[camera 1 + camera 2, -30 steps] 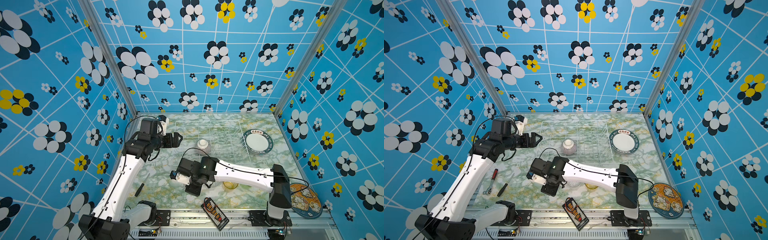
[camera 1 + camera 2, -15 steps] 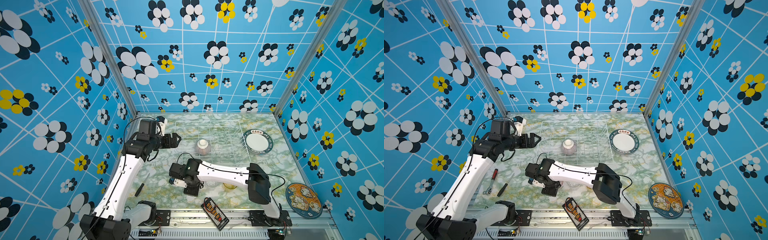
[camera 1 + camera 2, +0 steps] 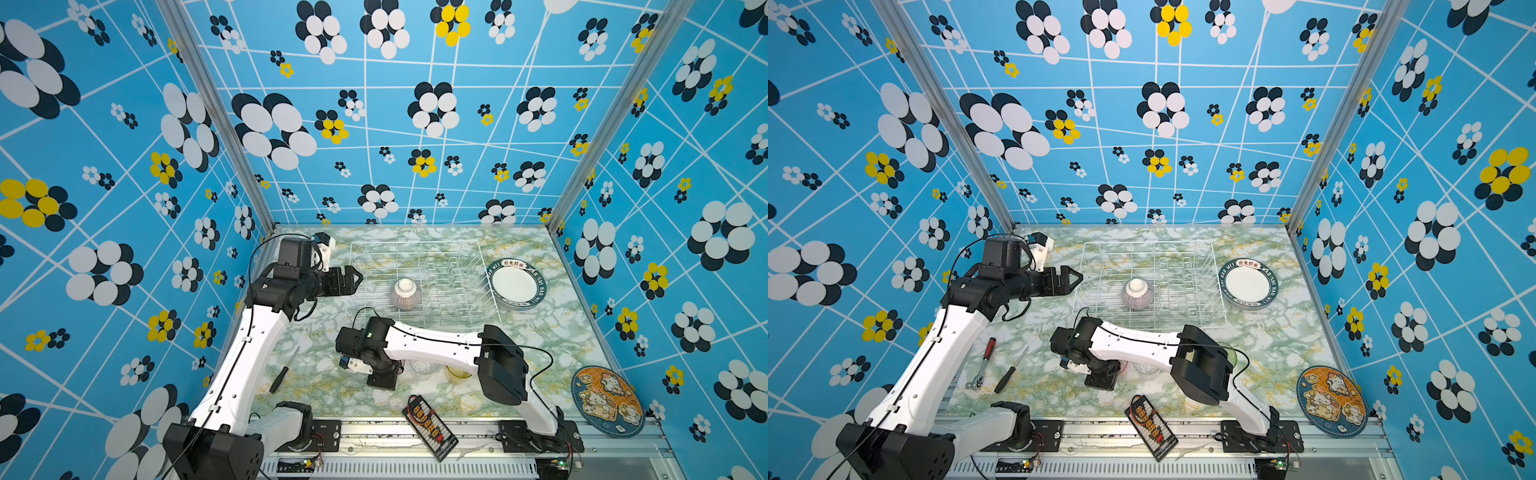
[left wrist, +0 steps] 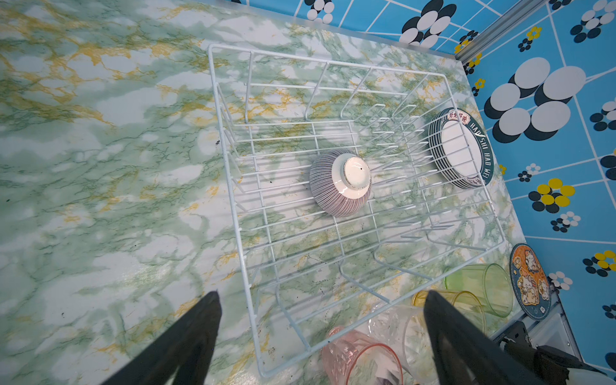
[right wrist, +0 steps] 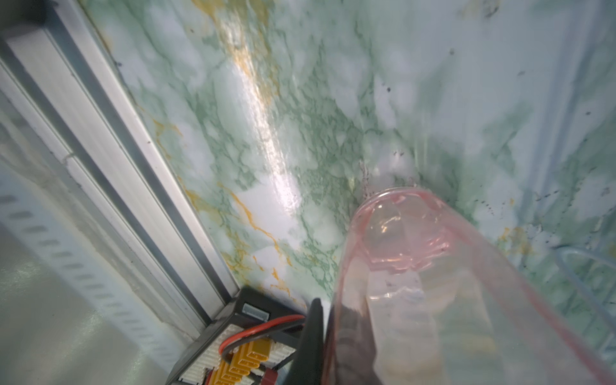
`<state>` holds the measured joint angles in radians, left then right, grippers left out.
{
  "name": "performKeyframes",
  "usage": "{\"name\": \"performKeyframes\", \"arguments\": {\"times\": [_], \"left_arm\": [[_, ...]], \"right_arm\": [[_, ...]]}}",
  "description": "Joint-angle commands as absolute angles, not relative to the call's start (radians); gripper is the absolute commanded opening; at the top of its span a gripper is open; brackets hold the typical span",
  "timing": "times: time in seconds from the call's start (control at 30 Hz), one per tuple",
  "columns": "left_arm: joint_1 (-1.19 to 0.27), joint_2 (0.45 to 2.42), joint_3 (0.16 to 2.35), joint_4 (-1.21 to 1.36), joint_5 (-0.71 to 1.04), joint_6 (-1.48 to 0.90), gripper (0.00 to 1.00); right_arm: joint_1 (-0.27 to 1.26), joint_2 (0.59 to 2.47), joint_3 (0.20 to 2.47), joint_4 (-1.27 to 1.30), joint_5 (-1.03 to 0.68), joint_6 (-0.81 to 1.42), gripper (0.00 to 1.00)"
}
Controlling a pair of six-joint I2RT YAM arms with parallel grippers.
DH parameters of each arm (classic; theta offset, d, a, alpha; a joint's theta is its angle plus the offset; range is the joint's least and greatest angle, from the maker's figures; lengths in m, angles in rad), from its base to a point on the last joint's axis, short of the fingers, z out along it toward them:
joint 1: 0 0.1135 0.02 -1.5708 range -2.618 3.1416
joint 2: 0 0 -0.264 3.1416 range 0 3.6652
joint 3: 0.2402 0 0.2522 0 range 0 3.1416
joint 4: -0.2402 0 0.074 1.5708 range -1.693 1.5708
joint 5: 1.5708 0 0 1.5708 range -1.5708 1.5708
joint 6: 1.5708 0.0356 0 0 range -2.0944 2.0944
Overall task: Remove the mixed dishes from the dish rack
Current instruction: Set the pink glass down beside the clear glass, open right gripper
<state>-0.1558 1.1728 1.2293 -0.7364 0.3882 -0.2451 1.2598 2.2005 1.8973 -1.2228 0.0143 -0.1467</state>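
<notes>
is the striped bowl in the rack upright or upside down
Upside down. In the left wrist view the striped bowl shows its white foot ring facing up, with its rim down on the dish rack wires.

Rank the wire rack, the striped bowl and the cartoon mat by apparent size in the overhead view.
Largest: dish rack.
Next: round cartoon mat, though nearness to the camera may flatter it.
Smallest: striped bowl.
</notes>
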Motion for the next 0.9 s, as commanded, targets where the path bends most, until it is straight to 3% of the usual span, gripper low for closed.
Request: {"name": "performKeyframes", "arguments": {"times": [0.0, 0.17, 0.43, 0.63, 0.87], "left_arm": [[-0.144, 1.186, 1.217, -0.730, 0.410, -0.229, 0.96], [-0.142, 1.199, 1.223, -0.735, 0.418, -0.227, 0.96], [-0.142, 1.207, 1.224, -0.736, 0.427, -0.230, 0.97], [-0.143, 1.201, 1.226, -0.741, 0.429, -0.232, 0.97], [-0.144, 1.194, 1.223, -0.750, 0.430, -0.233, 0.97]], "right_arm": [[1.249, 2.231, 1.914, -1.255, 0.023, -0.162, 0.00], [1.247, 2.238, 1.912, -1.256, 0.023, -0.164, 0.00], [1.241, 2.210, 1.908, -1.240, 0.035, -0.158, 0.13], [1.241, 2.185, 1.905, -1.230, 0.054, -0.150, 0.36], [1.241, 2.117, 1.887, -1.211, 0.071, -0.140, 0.43]]}}
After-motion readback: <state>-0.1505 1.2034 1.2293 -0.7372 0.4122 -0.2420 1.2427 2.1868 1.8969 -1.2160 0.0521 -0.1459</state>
